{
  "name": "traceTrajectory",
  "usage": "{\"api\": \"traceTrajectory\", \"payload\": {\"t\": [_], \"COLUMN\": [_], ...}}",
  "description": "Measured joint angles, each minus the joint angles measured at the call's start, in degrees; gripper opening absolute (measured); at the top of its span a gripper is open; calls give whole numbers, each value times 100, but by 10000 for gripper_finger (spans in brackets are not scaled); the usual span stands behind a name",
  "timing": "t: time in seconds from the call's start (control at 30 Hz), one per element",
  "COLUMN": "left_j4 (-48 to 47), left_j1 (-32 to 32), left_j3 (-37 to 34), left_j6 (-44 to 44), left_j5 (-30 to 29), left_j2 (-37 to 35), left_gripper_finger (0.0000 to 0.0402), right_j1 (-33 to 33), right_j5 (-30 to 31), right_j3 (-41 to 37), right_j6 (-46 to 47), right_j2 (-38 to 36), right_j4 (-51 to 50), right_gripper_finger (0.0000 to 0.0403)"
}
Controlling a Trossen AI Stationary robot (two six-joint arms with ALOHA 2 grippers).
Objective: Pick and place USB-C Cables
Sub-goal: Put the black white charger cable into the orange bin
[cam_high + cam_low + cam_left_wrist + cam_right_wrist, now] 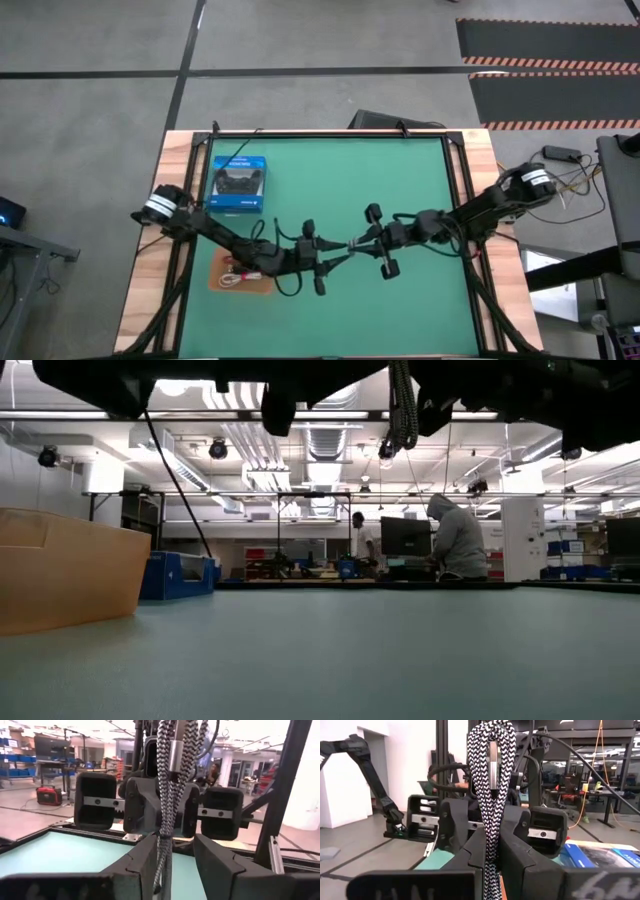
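Observation:
A grey cable bundle (350,245), braided black and white with a silver plug (492,765), is held above the middle of the green table between both grippers. My right gripper (490,865) is shut on it. My left gripper (175,862) faces the right one and is open. The bundle (165,820) runs between its two fingers, close to one of them, and I cannot tell whether it touches. In the low view the cable (403,405) hangs clear of the table. More small cables lie in the orange-brown tray (262,284). My right gripper pinches the doubled braided strands of the grey cable (489,845) between its two fingers. The fingers come in level from the table's right side. The looped end with the silver plug sticks out past the fingertips toward the left gripper, and the bundle is lifted clear of the table.
The blue box (238,183) picturing a game controller stands near the table's far left corner. The orange-brown tray (70,565) sits at the left edge under the left arm. Open green mat lies near and far of the grippers. People stand in the room beyond the table.

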Motion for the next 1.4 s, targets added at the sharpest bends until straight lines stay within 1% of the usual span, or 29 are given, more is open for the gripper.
{"api": "traceTrajectory", "payload": {"t": [0.27, 0.47, 0.57, 0.83, 0.97, 1.1, 1.4], "left_j4": [-38, -52, -60, -143, -144, -150, -163], "left_j1": [56, 90, 90, 123, 134, 142, 147], "left_j3": [238, 277, 276, 268, 266, 266, 266], "left_j6": [-10, -11, -8, -5, -6, -6, 3], "left_j5": [-7, 0, -3, -2, 0, 0, -5], "left_j2": [105, 122, 122, 122, 122, 122, 122], "left_gripper_finger": [114, 110, 90, 16, 9, 9, 9], "right_j1": [0, 0, 0, 0, 0, 0, -2], "right_j5": [-40, -90, -98, -109, -105, -83, -83], "right_j3": [71, 71, 71, 62, 62, 62, 62], "right_j6": [0, 4, 4, 9, 23, 151, 283], "right_j2": [17, 16, 19, 20, 20, 20, -49], "right_j4": [32, 87, 84, 82, 85, 82, 52], "right_gripper_finger": [22, 22, 22, 22, 25, 46, 142]}}
